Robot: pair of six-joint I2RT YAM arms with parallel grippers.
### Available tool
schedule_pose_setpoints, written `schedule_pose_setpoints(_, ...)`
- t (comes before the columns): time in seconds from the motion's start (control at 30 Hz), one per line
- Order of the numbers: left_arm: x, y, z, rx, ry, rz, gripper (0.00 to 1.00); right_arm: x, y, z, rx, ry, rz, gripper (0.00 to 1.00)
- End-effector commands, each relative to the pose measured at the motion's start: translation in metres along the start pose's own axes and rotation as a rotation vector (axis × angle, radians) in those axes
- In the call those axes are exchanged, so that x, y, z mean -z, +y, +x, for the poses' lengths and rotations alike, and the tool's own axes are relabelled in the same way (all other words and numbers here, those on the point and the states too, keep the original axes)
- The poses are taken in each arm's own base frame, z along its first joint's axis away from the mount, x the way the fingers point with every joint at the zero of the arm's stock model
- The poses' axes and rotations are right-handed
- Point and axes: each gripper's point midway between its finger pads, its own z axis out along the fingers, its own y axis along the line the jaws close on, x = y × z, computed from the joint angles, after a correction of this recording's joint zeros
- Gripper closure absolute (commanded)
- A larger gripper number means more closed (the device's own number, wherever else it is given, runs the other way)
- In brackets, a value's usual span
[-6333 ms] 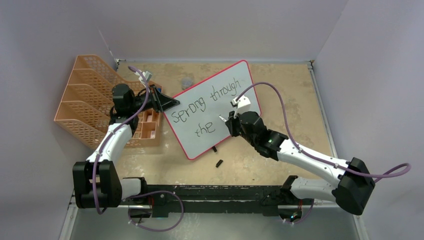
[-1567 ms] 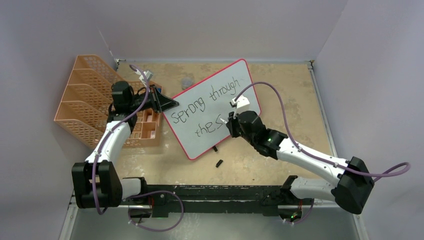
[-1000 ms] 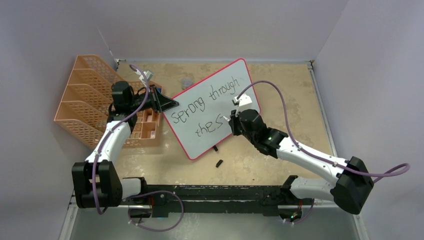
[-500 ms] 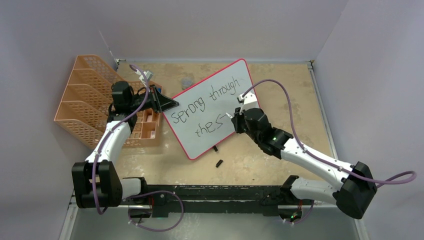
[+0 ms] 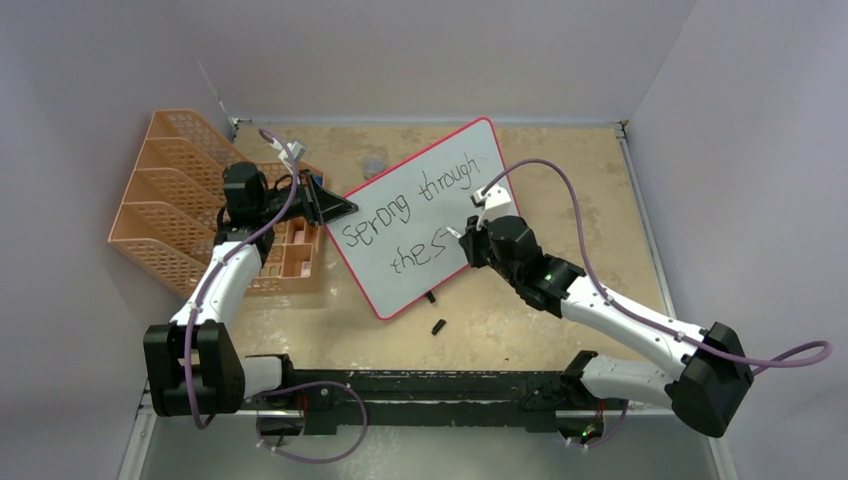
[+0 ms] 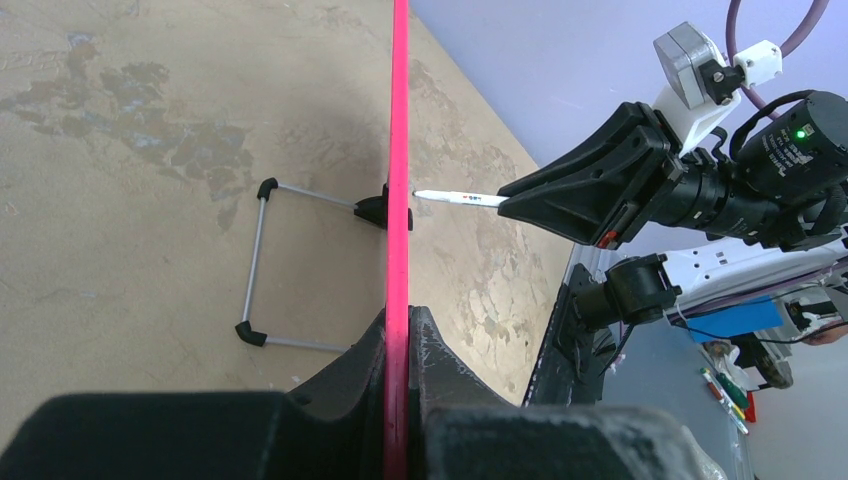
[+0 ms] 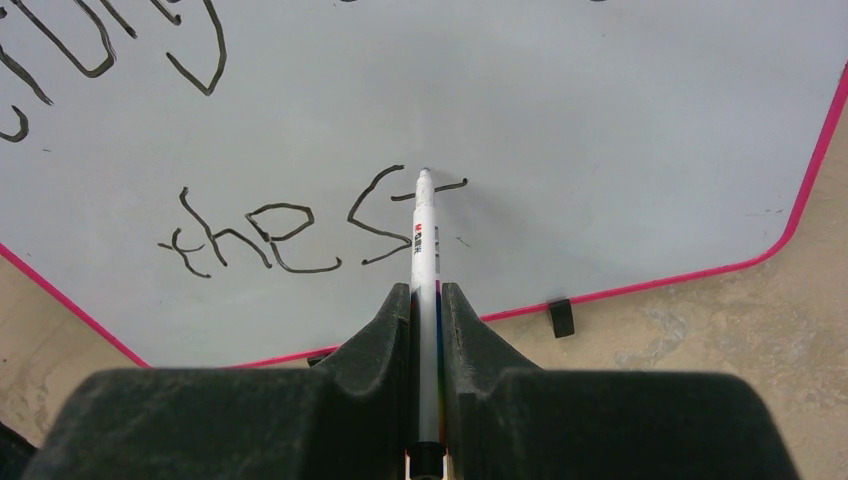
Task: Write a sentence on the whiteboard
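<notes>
right claw pinches marker, tip on sentence in its wrist view; left claw clamps whiteboard, seen edge-on

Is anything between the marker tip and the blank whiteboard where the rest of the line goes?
Nothing visible. The marker, shut in the right gripper, has its tip on the whiteboard beside the last letter; the surface beyond is bare up to its edge. The left gripper clamps the opposite edge.
</notes>
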Motion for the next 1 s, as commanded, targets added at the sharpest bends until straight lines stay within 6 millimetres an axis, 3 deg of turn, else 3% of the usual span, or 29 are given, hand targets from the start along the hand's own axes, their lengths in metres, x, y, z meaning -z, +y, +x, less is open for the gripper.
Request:
schedule_pose_setpoints(0.0,0.001,-0.003,-0.007,-0.056,-0.01,0.021,1.0,-0.003,0.004,-0.022,-0.002,-0.069,-0.015,1.0)
schedule_pose_setpoints(0.43,0.001,-0.003,-0.007,-0.056,-0.009,0.022,1.0,-0.009,0.004,-0.022,0.003,-0.072,-0.005,1.0)
schedule_pose_setpoints(0.97,0.001,-0.003,-0.007,-0.055,-0.009,0.025,1.0,-0.005,0.003,0.01,-0.02,0.07,-0.001,1.0)
